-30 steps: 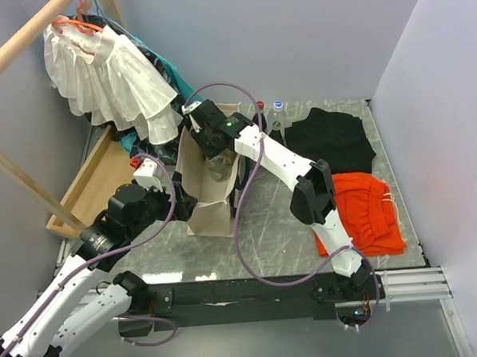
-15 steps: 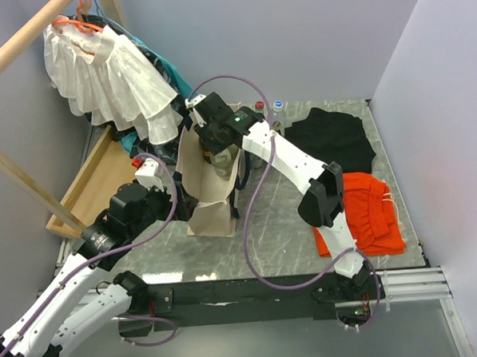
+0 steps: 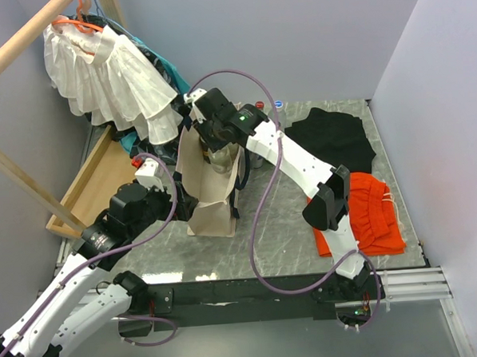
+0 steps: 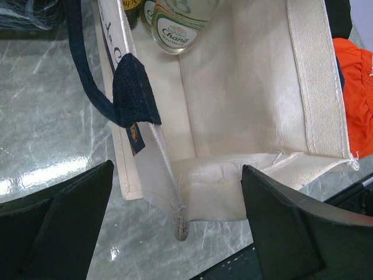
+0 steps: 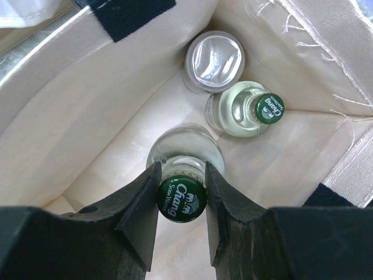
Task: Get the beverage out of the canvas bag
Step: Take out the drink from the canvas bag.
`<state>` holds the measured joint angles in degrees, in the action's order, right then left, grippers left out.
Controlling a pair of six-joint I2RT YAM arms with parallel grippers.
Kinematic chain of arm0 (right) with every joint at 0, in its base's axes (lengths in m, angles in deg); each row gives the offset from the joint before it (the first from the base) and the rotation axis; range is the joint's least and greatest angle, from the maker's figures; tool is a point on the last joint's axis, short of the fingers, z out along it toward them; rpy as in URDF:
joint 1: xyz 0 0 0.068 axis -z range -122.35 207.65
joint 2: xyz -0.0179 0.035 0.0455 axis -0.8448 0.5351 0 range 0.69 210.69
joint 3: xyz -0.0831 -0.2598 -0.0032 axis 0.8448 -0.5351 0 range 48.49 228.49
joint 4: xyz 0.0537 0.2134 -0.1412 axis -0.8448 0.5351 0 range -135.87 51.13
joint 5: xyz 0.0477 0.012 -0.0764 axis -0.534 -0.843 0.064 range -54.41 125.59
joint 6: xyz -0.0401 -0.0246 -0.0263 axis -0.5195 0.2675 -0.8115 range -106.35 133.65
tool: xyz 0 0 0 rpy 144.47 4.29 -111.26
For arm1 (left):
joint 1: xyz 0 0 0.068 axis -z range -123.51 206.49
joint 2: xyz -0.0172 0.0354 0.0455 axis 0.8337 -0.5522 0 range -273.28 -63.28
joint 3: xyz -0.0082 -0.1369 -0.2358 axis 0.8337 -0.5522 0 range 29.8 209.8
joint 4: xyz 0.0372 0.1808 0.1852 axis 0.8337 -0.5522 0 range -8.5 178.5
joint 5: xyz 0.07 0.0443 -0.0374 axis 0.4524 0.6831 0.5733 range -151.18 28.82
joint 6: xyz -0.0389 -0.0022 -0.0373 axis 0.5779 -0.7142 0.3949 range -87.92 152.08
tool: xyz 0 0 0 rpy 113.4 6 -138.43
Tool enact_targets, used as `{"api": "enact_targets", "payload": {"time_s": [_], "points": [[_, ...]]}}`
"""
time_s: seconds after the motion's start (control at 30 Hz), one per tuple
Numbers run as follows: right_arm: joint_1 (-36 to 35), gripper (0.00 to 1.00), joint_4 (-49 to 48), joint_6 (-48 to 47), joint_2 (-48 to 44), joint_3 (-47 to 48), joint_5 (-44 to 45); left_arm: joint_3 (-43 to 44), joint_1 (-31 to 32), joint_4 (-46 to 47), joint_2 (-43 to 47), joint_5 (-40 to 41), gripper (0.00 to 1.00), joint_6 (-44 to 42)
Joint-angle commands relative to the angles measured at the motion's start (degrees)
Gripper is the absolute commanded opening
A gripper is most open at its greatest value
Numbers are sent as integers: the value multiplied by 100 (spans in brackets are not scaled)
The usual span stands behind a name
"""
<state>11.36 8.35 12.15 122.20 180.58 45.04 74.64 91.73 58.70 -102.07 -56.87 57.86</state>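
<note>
Two bottles were in the bag (image 3: 212, 204); right gripper (image 5: 182, 195) clamped one's neck for lifting. Left gripper (image 4: 178, 169) gaped beside the bag.

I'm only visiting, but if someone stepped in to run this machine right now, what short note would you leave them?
Right gripper: shut on the green-capped bottle, at its cap.
Left gripper: open, with the rim of the canvas bag between its fingers.
The bottle is inside the bag, beside a second bottle and a silver-topped container.
Done: grip made. Left: lift it out, set it down.
</note>
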Motion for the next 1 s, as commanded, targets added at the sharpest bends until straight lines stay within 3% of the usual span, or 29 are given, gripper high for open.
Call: {"api": "enact_targets", "payload": {"time_s": [0.0,0.97], "points": [[-109,0,-482,-149,-910,475,162,-1,26,89,3,-63,96,-20],[-381,0,-764,-263,-1736,449,496,7,70,97,-33,-124,96,-29]]}}
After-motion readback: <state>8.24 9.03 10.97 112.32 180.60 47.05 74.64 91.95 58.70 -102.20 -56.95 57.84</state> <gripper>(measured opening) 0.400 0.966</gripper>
